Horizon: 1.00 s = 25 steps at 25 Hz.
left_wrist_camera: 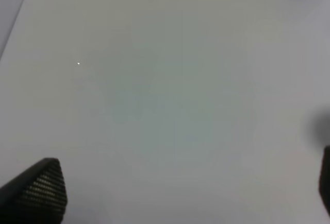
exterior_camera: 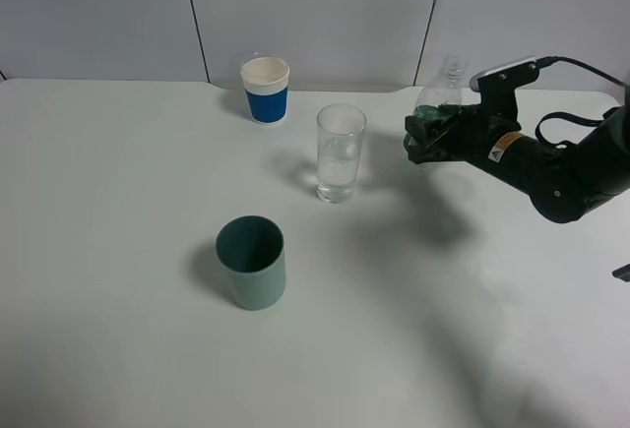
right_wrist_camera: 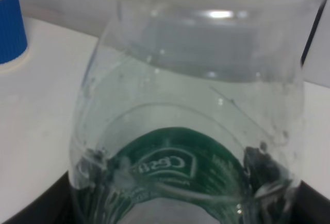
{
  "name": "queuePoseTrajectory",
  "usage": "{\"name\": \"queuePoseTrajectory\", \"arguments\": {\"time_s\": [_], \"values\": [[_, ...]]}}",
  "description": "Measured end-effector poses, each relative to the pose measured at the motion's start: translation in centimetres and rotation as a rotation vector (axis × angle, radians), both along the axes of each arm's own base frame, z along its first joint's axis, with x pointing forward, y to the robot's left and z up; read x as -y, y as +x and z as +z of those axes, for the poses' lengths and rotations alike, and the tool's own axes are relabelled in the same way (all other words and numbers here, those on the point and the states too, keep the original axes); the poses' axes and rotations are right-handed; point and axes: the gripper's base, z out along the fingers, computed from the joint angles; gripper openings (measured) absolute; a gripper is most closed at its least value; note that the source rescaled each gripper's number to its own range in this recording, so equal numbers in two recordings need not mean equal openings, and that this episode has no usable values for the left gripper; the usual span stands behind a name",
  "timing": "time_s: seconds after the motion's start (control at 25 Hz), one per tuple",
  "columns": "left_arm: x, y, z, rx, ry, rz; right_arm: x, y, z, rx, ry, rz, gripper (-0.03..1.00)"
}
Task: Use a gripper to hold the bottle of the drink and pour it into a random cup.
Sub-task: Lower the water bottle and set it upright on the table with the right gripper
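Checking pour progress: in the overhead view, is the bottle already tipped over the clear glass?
No. The bottle is held roughly upright in the right gripper, well to the side of the clear glass.

high: down on table (exterior_camera: 118,349) | left wrist: table close | right wrist: bottle (right_wrist_camera: 191,105) very close

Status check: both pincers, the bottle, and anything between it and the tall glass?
Right pincer shut on small clear green-labelled plastic bottle, upright, right of tall clear glass. Left pincer open, holding nothing. No obstacle between bottle and glass.
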Motion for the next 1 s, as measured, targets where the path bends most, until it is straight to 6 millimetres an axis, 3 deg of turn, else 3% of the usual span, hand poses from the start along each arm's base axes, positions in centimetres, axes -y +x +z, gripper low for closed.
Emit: {"name": "queuePoseTrajectory", "arguments": {"time_s": [0.92, 1.0], "values": [[0.00, 0.00, 0.00, 0.000, 0.000, 0.000, 0.09, -0.08, -0.37, -0.026, -0.046, 0.003, 0.00], [0.00, 0.00, 0.00, 0.000, 0.000, 0.000, 0.07, -0.08, -0.38, -0.026, -0.047, 0.005, 0.06]]}}
